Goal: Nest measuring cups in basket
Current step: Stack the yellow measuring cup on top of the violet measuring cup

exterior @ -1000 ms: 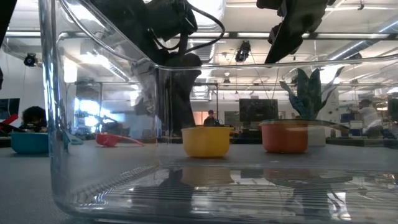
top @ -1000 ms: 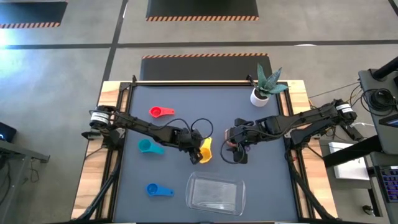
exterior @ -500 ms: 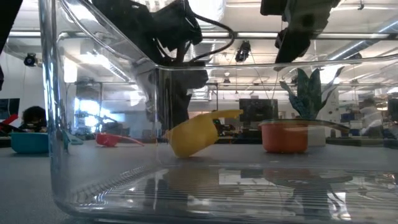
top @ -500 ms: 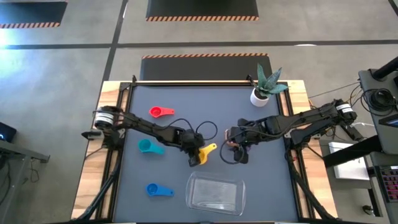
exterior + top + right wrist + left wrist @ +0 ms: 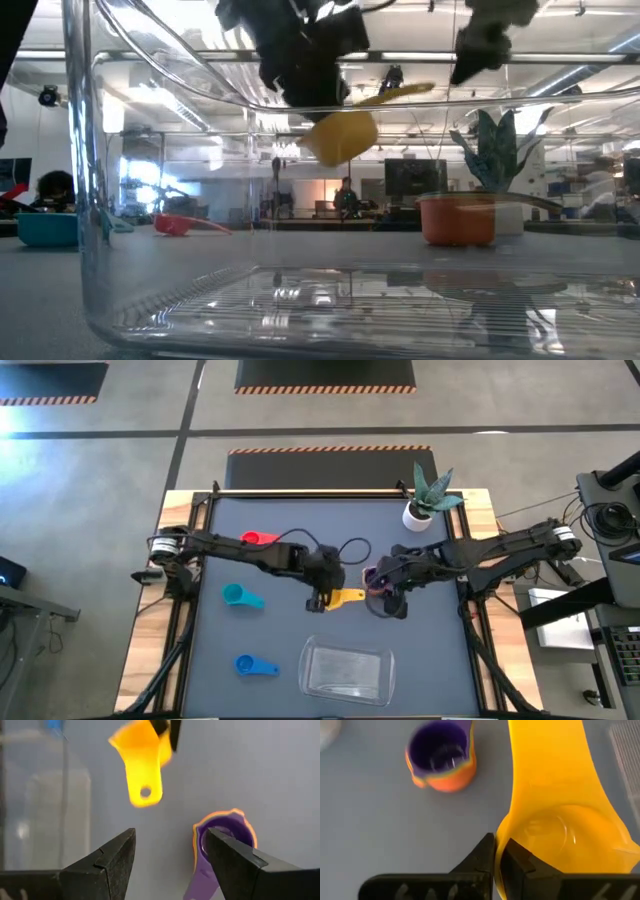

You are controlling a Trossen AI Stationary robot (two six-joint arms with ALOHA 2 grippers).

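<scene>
Six small round plastic measuring cups were counted:
- one red [image 5: 259, 539]
- one teal [image 5: 237, 595]
- one blue [image 5: 250, 665]
- one yellow [image 5: 345, 598]
- one purple [image 5: 440, 745] nested in one orange [image 5: 451, 779]

Also counted:
- one clear rectangular plastic basket [image 5: 347, 671]
- one white plant pot [image 5: 417, 516]

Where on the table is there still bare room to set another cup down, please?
Bare mat lies along the far edge between the red cup and the plant pot, and in the near left corner around the blue cup. The clear basket is empty too. The middle is crowded: the left gripper holds the yellow cup beside the right gripper.
</scene>
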